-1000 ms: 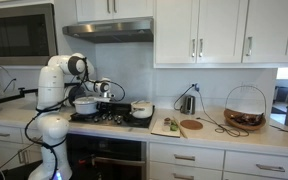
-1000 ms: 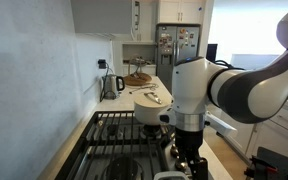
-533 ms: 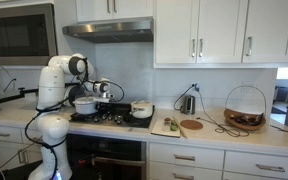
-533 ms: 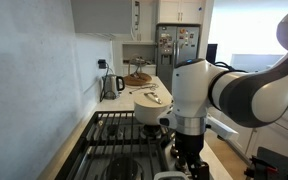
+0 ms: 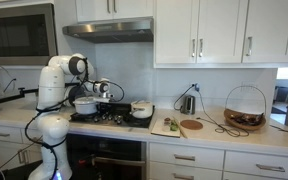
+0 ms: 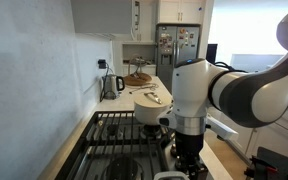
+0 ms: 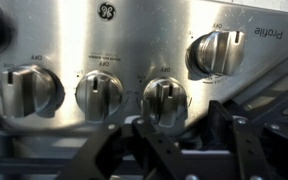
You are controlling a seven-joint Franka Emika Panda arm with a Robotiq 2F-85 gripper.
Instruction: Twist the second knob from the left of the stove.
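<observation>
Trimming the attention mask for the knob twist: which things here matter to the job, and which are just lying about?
Job:
stove
stove knobs
gripper

Lying about:
white pot
kettle
cutting board
wire basket

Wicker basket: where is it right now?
In an exterior view, the wicker basket sits on the counter at picture right, past the kettle, away from the stove.
</observation>
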